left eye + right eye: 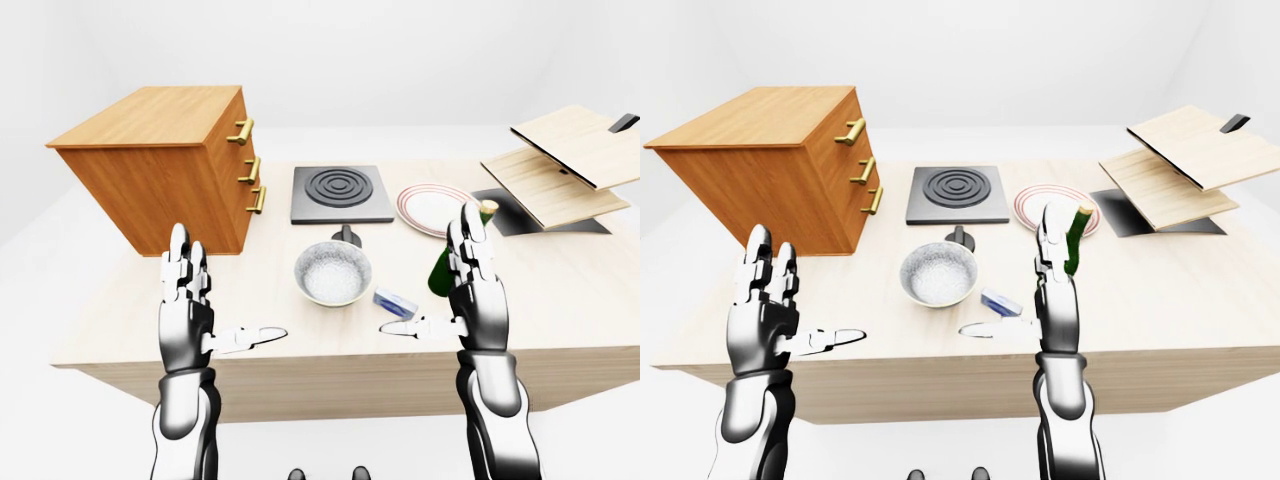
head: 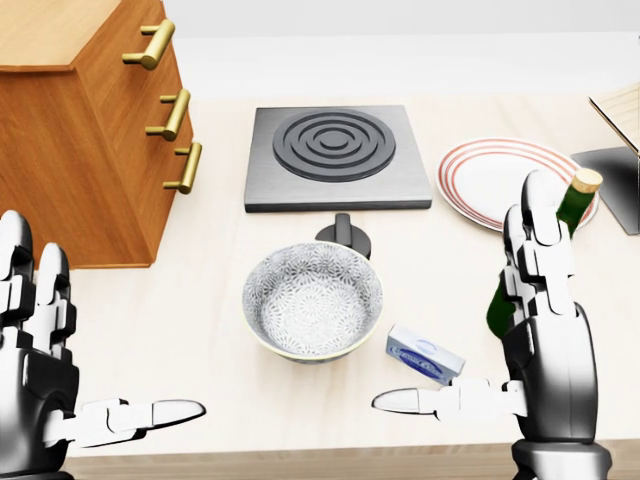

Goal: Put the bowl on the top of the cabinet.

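Both hands are just hanging over the near edge of the worktop (image 2: 220,300), palms facing each other, fingers straight up and thumbs poking inward, so wide open and holding nothing. The patterned bowl (image 2: 314,300) sits upright on the worktop between them, a bit closer to the right hand (image 2: 535,340) than the left hand (image 2: 40,370), and neither one touches it. Just beside the right hand's thumb there's a small blue-and-white box (image 2: 425,353) lying flat. The green wine bottle (image 2: 560,225) stands right behind the right hand's fingers, mostly hidden by them. Beyond the bowl is a black knob thing (image 2: 344,236), then the grey hob plate (image 2: 338,155), with a red-ringed plate (image 2: 500,180) off to its right. The wooden cabinet (image 1: 160,165) with brass handles stands up past the left hand, flat top bare.
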### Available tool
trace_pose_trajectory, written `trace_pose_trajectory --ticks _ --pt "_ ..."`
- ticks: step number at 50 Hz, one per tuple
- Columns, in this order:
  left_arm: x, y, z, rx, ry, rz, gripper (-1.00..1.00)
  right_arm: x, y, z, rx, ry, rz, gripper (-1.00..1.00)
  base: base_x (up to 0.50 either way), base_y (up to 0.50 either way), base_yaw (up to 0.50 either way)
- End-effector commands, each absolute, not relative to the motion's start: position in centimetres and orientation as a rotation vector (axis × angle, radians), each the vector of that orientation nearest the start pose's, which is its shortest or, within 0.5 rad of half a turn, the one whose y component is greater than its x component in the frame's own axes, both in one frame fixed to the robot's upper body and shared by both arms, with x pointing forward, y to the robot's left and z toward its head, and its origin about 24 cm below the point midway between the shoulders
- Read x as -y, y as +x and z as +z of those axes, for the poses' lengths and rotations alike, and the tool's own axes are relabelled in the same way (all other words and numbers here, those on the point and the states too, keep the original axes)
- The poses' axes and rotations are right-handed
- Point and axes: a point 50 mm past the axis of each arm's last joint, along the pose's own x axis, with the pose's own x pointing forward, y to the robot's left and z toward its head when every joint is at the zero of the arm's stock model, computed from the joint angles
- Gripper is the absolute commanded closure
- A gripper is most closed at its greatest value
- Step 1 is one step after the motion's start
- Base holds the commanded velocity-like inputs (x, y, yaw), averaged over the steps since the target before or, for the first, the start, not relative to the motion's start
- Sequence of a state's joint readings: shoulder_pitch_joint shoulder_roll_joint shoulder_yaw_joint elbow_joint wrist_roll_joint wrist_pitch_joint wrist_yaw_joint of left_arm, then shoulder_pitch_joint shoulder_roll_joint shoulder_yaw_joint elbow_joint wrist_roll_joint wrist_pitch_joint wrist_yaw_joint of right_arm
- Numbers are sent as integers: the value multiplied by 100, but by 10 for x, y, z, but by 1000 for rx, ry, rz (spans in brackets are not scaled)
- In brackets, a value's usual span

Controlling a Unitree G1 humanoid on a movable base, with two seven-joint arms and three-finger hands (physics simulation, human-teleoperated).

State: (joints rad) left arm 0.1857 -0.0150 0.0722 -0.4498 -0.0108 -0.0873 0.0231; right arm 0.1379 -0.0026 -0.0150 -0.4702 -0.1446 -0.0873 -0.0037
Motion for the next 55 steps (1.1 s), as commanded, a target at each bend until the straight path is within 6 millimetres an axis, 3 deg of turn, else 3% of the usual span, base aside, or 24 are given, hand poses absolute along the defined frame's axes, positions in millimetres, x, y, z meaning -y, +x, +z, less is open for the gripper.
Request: trace_pose_trajectory --ticks 1,46,48,55 --pt "-175 207 112 354 9 133 -100 159 213 125 412 -163 -66 -100 0 50 0" --pt "-175 211 110 346 10 139 -100 159 216 124 409 -161 -65 -100 0 50 0" --pt "-176 211 109 344 10 140 -100 160 217 116 373 -162 -69 -100 0 50 0" --pt "-175 212 108 339 10 138 -100 159 216 122 402 -160 -63 -100 0 50 0"
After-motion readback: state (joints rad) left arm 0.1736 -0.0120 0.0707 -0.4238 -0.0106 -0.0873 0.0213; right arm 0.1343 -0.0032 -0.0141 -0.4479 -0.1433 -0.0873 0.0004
